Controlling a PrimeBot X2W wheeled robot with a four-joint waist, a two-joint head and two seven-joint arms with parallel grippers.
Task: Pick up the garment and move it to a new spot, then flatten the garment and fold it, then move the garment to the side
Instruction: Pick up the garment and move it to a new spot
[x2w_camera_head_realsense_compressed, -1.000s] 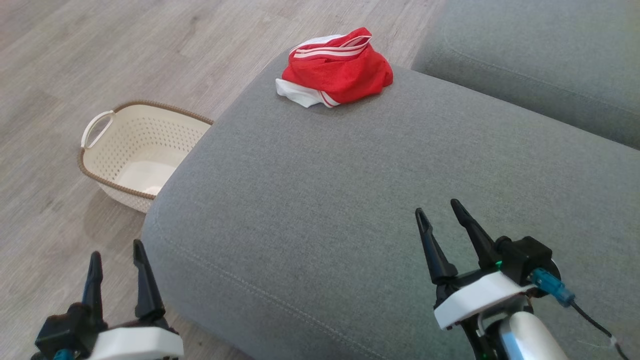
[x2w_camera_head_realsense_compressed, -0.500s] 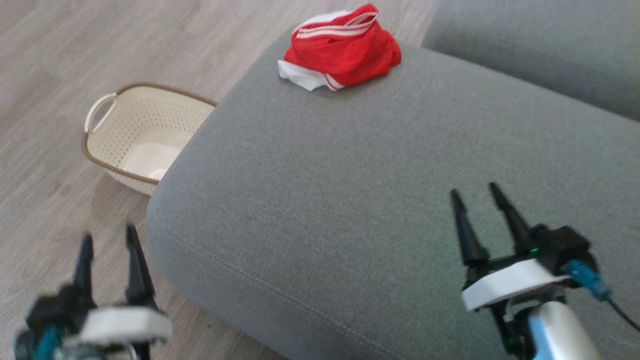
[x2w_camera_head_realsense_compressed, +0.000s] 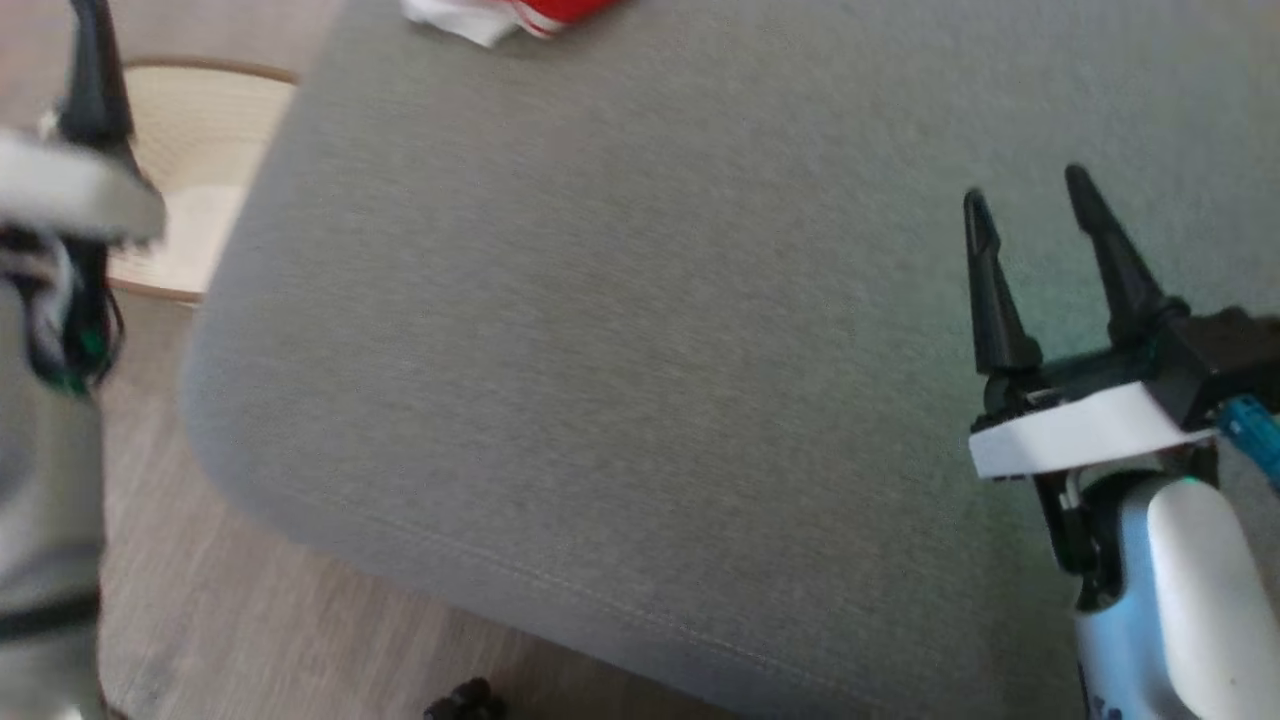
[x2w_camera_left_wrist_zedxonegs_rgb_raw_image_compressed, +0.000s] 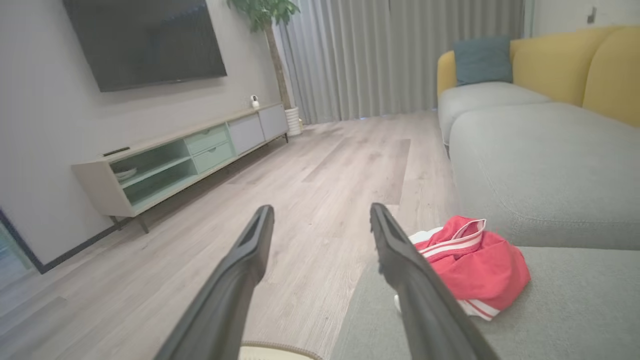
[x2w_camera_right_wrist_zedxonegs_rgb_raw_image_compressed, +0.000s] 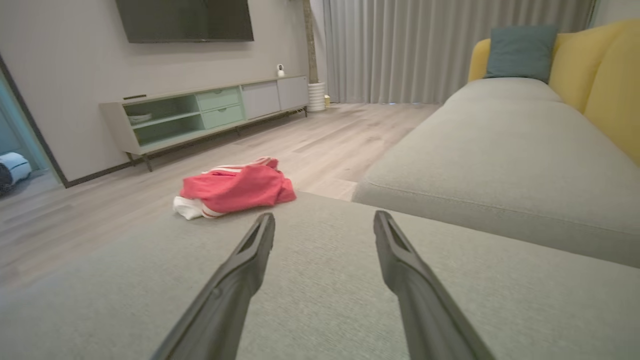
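Observation:
The garment (x2w_camera_head_realsense_compressed: 470, 18) is a crumpled red piece with white stripes and a white edge, lying at the far left corner of the grey sofa cushion (x2w_camera_head_realsense_compressed: 600, 350), cut off by the head view's top edge. It also lies ahead and to the right in the left wrist view, garment (x2w_camera_left_wrist_zedxonegs_rgb_raw_image_compressed: 480, 265), and ahead to the left in the right wrist view, garment (x2w_camera_right_wrist_zedxonegs_rgb_raw_image_compressed: 235, 190). My right gripper (x2w_camera_head_realsense_compressed: 1030, 195) hovers open over the cushion's right part, far from it. A blurred finger (x2w_camera_head_realsense_compressed: 93, 70) of my left arm stands at the far left. Left gripper (x2w_camera_left_wrist_zedxonegs_rgb_raw_image_compressed: 321, 209) and right gripper (x2w_camera_right_wrist_zedxonegs_rgb_raw_image_compressed: 325, 216) are both open and hold nothing.
A cream perforated basket (x2w_camera_head_realsense_compressed: 205, 130) with a brown rim stands on the wooden floor beside the cushion's left edge. A second grey seat (x2w_camera_right_wrist_zedxonegs_rgb_raw_image_compressed: 500, 145) with yellow backrests lies beyond on the right. A low TV cabinet (x2w_camera_left_wrist_zedxonegs_rgb_raw_image_compressed: 190, 150) lines the left wall.
The whole head view has shifted, so the camera has moved and the garment now sits at the top edge. My left arm has risen and is blurred. Both grippers stay open.

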